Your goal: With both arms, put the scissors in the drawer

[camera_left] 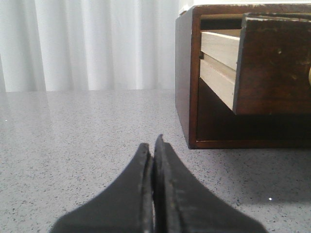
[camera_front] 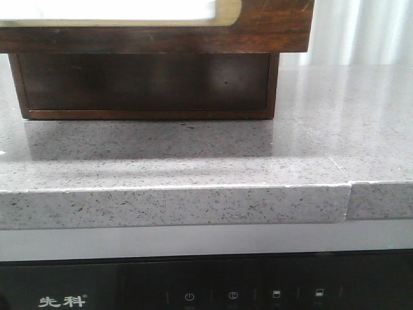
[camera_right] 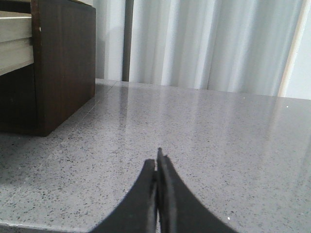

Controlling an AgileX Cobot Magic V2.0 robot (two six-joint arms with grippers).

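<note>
I am judging the task nearly finished or barely begun, since the drawer (camera_left: 272, 63) is standing pulled out ahead of my left jaws, both jaws are sitting clenched and empty over the desk (camera_right: 218, 141), and the scissors are showing nowhere.

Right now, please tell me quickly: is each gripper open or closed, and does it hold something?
Left gripper: closed, fingers pressed together, holding nothing.
Right gripper: closed, fingers pressed together, holding nothing.
</note>
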